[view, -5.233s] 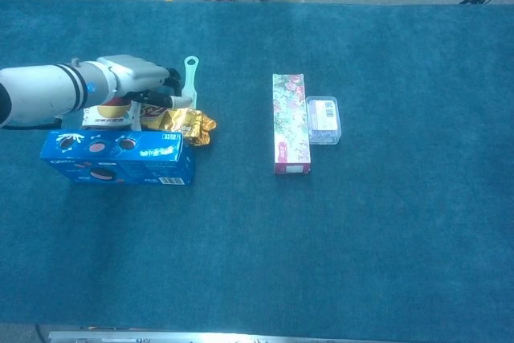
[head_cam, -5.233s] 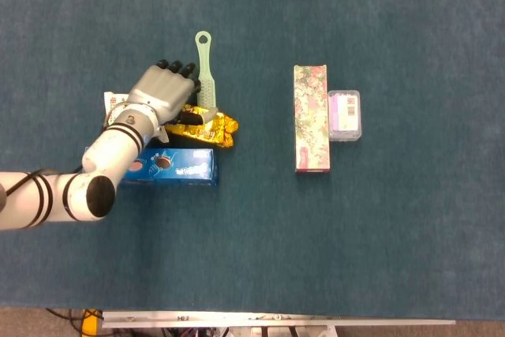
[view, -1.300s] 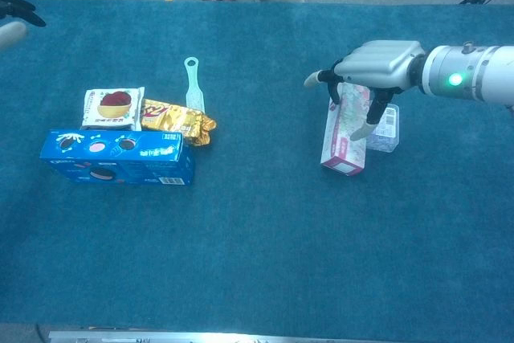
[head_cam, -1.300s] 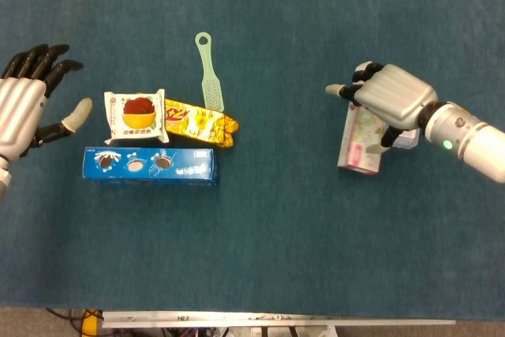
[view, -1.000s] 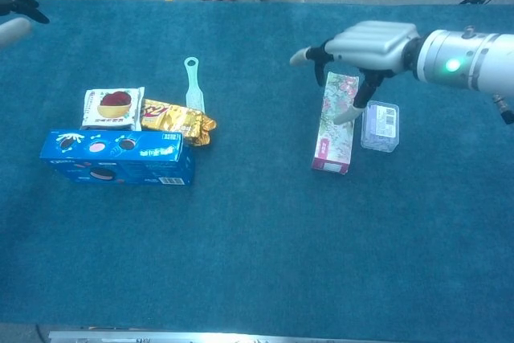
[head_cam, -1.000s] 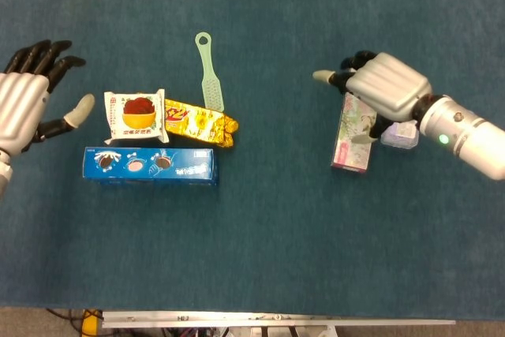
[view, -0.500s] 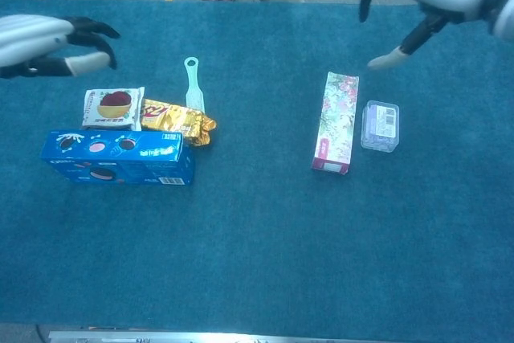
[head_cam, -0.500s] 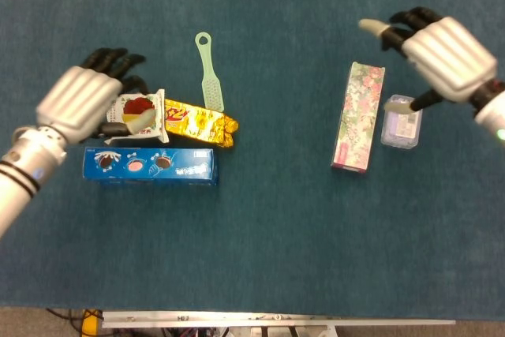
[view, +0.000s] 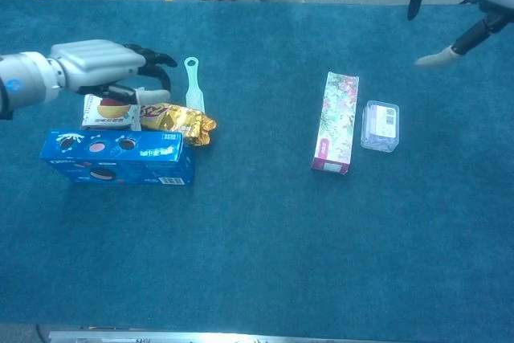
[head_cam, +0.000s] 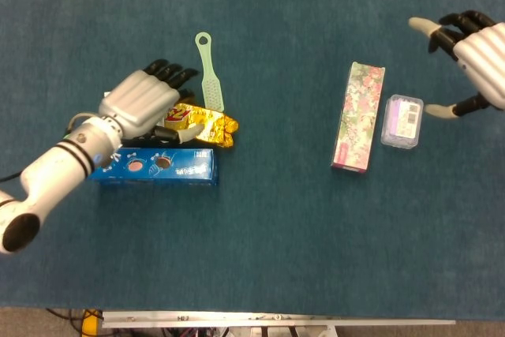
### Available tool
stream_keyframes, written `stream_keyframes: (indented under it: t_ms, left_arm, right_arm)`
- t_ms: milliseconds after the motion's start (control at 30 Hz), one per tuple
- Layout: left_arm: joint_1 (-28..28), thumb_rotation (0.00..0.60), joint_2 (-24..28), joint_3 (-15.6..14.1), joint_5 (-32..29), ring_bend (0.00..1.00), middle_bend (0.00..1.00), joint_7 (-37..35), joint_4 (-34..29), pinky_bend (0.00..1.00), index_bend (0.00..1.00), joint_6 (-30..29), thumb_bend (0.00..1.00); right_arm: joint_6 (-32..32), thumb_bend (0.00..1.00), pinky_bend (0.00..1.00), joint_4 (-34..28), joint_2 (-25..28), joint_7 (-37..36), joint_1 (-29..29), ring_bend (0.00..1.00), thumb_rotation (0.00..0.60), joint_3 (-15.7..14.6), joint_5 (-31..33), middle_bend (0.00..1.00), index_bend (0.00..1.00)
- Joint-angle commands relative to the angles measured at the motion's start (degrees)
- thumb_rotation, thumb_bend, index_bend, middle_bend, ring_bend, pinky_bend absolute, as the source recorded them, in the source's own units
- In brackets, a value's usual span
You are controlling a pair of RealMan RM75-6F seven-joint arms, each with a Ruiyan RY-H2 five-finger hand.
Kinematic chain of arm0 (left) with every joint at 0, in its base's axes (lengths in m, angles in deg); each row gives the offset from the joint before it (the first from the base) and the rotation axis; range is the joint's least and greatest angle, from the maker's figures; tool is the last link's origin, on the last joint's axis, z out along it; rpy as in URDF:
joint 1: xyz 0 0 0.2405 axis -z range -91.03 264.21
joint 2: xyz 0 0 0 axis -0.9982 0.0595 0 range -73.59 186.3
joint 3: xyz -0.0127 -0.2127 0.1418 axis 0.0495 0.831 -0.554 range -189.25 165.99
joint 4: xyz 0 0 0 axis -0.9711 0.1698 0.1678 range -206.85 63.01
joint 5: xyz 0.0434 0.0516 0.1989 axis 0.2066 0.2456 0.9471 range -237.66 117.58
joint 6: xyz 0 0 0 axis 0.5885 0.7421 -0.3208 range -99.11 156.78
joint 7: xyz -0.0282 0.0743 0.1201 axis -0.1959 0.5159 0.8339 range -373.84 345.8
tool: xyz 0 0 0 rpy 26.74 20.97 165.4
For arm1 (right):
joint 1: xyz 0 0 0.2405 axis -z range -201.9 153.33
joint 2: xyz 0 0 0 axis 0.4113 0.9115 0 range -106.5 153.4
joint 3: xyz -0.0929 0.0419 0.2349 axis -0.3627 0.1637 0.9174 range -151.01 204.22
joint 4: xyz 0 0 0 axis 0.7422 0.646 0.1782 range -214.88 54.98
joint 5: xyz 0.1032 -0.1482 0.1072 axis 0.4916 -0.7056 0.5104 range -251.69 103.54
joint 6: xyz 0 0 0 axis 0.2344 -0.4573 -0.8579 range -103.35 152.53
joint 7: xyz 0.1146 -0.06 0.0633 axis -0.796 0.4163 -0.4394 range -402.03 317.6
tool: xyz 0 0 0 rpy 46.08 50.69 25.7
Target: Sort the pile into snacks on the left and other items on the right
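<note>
Risk: left hand (view: 100, 66), fingers loosely spread and holding nothing, over white snack packet (view: 104, 110) with green scraper (view: 193, 82) just beyond fingertips; careless closing could drag gold wrapper (head_cam: 201, 122) beside it; right hand (head_cam: 477, 57) spread, empty.

I see a deep teal-blue tabletop (head_cam: 260, 258). The cookie box (head_cam: 170, 166) is bright blue with dark round cookies printed on it. The wrapper (head_cam: 207, 123) is shiny gold; the pouch (view: 103, 110) is white with a red and yellow picture. The brush (head_cam: 207, 76) is pale mint green. The tall box (head_cam: 359, 116) has a pink-green floral pattern. The small case (head_cam: 402, 121) is clear with purple inside. My left hand (head_cam: 142, 102) and right hand (head_cam: 480, 57) are silver-grey with black fingers and beige tips.
</note>
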Motion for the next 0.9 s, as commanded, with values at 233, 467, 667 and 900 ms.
stream_keyframes:
  t_ms: [233, 467, 667, 900]
  left_arm:
    - [6.12, 0.0, -5.36, -2.6, -11.25, 0.0, 0.0, 8.25, 5.22, 0.0, 0.2, 1.84, 0.23]
    - [9.66, 0.0, -8.1, -6.12, -18.66, 0.0, 0.0, 14.61, 7.9, 0.0, 0.2, 0.36, 0.22]
    - [11.13, 0.0, -9.8, -7.4, -22.22, 0.0, 0.0, 16.12, 8.88, 0.0, 0.19, -0.96, 0.22]
    - [12.47, 0.0, -11.68, -7.79, -24.0, 0.0, 0.0, 16.11, 10.01, 0.0, 0.19, -1.27, 0.22]
  right_arm:
    - [-0.25, 0.0, 0.18, 1.66, 0.69, -2.73, 1.74, 0.17, 0.444, -0.28, -1.46, 0.39, 0.06]
    - [0.07, 0.0, 0.18, 2.91, 0.64, -4.63, 2.53, 0.17, 0.445, -0.26, -2.5, 0.39, 0.06]
    - [0.59, 0.0, 0.18, 3.82, 0.59, -6.12, 2.94, 0.17, 0.445, -0.13, -2.94, 0.39, 0.06]
    - [0.8, 0.0, 0.18, 4.43, 0.73, -7.41, 3.36, 0.17, 0.444, 0.12, -3.38, 0.39, 0.06]
